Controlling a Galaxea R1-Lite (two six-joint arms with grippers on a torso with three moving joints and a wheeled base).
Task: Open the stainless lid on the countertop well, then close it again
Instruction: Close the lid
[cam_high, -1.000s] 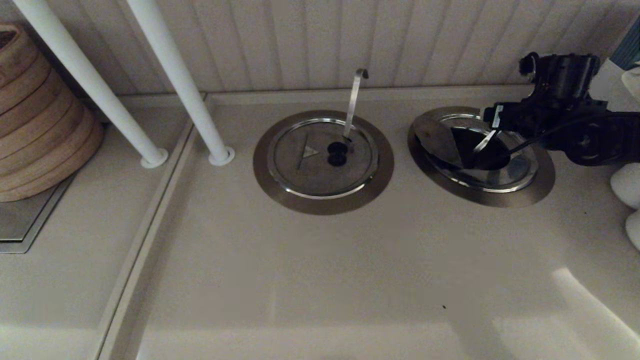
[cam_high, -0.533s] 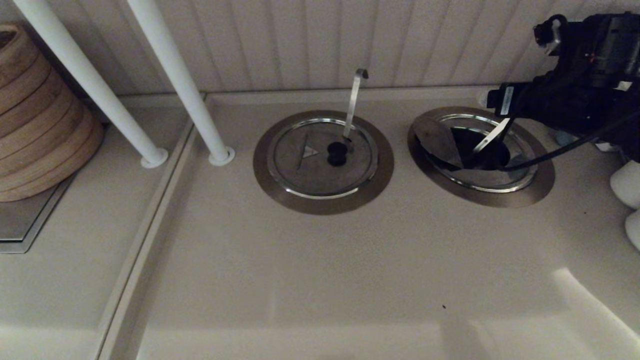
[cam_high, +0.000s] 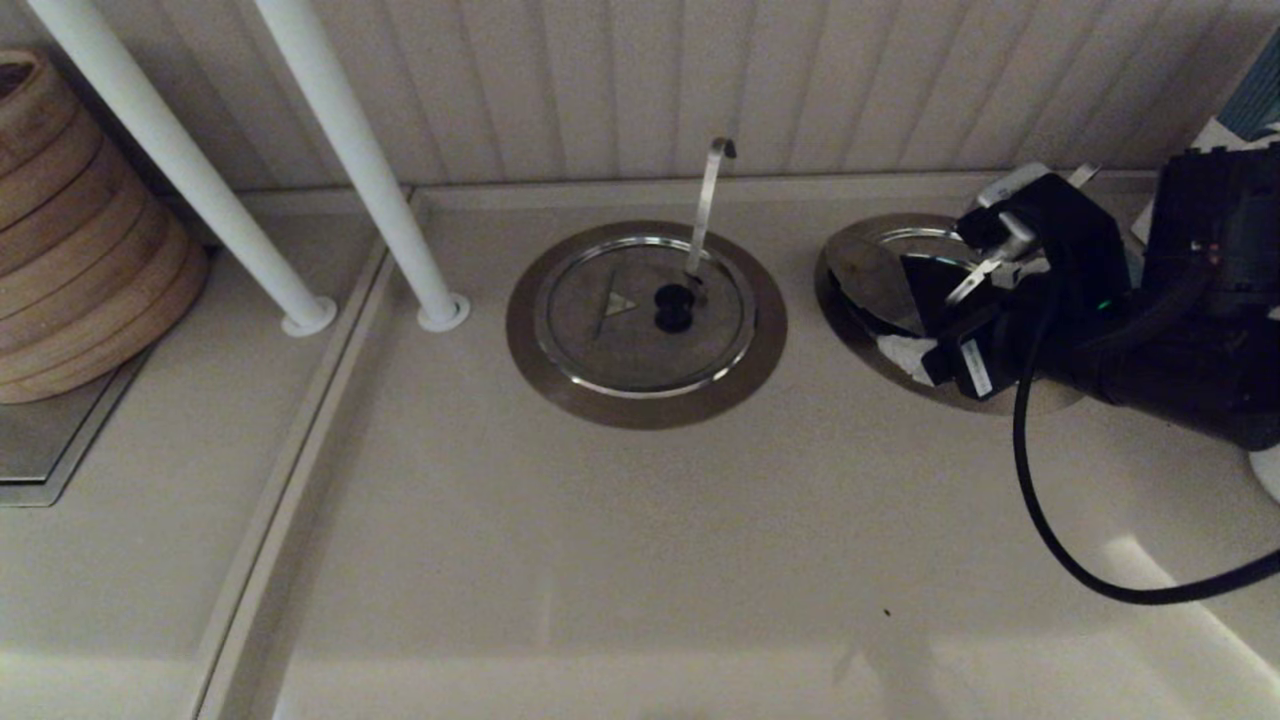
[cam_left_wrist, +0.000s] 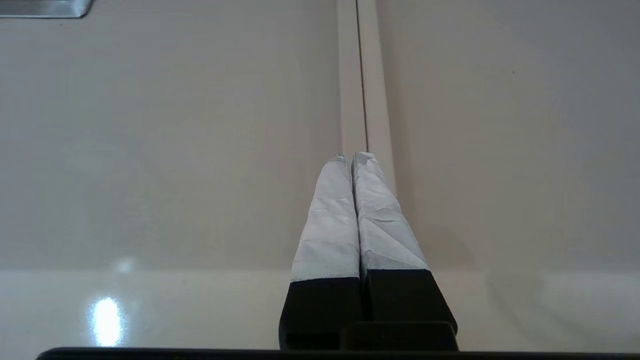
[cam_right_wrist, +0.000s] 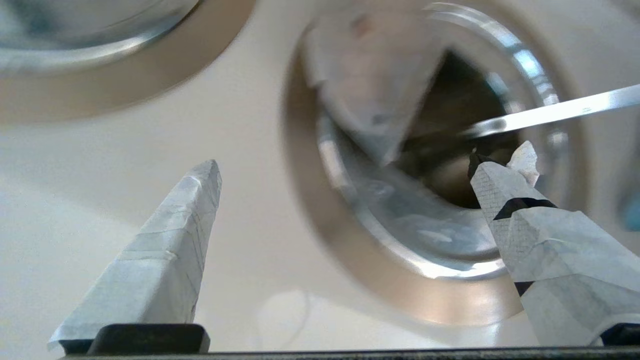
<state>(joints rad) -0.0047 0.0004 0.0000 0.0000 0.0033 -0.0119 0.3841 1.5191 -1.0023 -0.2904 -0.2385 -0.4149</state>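
The countertop well (cam_high: 832, 300) sits at the right, its wide steel collar (cam_right_wrist: 450, 295) partly under my right arm. The stainless lid (cam_high: 872, 272) is folded open: its flap (cam_right_wrist: 370, 75) tilts over the well's left part and a dark opening shows beside it. Its black knob is hidden. The thin ladle handle (cam_high: 975, 283) slants out of the opening (cam_right_wrist: 550, 112). My right gripper (cam_high: 958, 300) hangs open over the well's front half, one finger above the counter, the other above the opening (cam_right_wrist: 365, 160). It holds nothing. My left gripper (cam_left_wrist: 352, 156) is shut and empty above a counter seam.
The twin lid (cam_high: 645, 315) with its upright hooked handle (cam_high: 710, 200) lies shut at centre. Two white poles (cam_high: 400, 200) and a stack of bamboo steamers (cam_high: 70, 250) stand at the left. White objects (cam_high: 1265, 470) crowd the right edge, and a black cable (cam_high: 1050, 520) loops over the counter.
My right gripper rose from the lid to the back right, then swung down and forward over the well's front half. The lid flap has stayed open.
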